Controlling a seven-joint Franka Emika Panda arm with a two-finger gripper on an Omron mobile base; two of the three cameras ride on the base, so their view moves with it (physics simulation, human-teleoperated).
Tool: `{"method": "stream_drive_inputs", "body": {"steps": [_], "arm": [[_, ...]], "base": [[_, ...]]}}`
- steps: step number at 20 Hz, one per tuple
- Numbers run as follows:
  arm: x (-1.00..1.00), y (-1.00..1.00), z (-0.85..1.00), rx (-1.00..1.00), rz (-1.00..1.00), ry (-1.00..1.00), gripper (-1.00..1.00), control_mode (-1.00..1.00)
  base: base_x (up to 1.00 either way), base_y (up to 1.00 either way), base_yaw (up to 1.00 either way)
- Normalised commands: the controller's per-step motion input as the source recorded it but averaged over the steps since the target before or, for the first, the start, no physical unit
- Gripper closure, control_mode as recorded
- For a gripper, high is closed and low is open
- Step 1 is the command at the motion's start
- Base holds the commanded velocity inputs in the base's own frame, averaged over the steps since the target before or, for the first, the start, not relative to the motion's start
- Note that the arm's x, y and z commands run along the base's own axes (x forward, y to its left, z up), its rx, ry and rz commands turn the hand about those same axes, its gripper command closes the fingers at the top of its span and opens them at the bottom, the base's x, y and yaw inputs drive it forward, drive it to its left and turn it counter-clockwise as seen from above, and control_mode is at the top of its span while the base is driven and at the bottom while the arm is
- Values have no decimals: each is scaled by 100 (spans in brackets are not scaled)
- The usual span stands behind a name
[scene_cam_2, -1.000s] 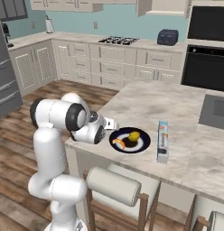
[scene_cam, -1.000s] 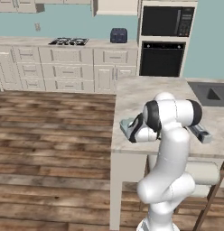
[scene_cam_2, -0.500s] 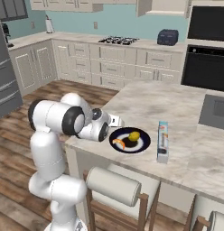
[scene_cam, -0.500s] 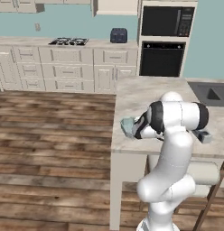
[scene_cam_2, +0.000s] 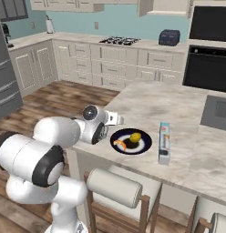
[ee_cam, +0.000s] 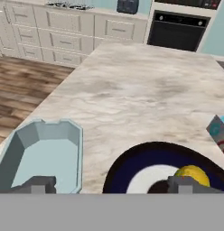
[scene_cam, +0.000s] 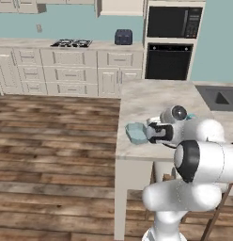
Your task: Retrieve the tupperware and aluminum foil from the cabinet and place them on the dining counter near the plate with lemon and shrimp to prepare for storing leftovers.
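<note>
The pale blue-grey tupperware (scene_cam: pixel 136 132) (ee_cam: pixel 41 153) sits upright on the dining counter (scene_cam: pixel 156 94) (ee_cam: pixel 132 76) near its left edge. My gripper (scene_cam: pixel 148 133) (ee_cam: pixel 111 185) is open just behind it, one fingertip (ee_cam: pixel 39 184) over the tub's near rim and the other over the plate. The dark plate with lemon and shrimp (scene_cam_2: pixel 130 141) (ee_cam: pixel 145 169) lies right beside the tub, and the lemon (ee_cam: pixel 193 173) is visible on it. The aluminum foil (scene_cam_2: pixel 164 142) (ee_cam: pixel 220 131) lies flat just beyond the plate. In the right base view my arm hides the tub.
A sink (scene_cam: pixel 219 96) is set into the counter's far right. Padded stools (scene_cam_2: pixel 119 186) stand along its near side. The back worktop carries a navy toaster (scene_cam: pixel 123 36) and a black hob (scene_cam: pixel 71 43), with a wall oven (scene_cam: pixel 167 61) beside it. Wood floor lies to the left.
My gripper has opened and let go of the tupperware, which now rests on the counter beside the plate. The hand has drawn back and tilted.
</note>
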Motion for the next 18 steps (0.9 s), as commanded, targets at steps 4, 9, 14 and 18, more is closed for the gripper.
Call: {"method": "stream_drive_inputs", "body": {"steps": [4,9,14,18], "arm": [[-100,-32,100,0,0,2,-100,-100],[-100,-20,100,-2,0,15,-100,-100],[-100,0,83,-7,0,15,-100,-100],[-100,5,16,-19,7,1,-100,-100]], "base": [[0,0,0],[0,0,0],[0,0,0],[0,0,0]]}}
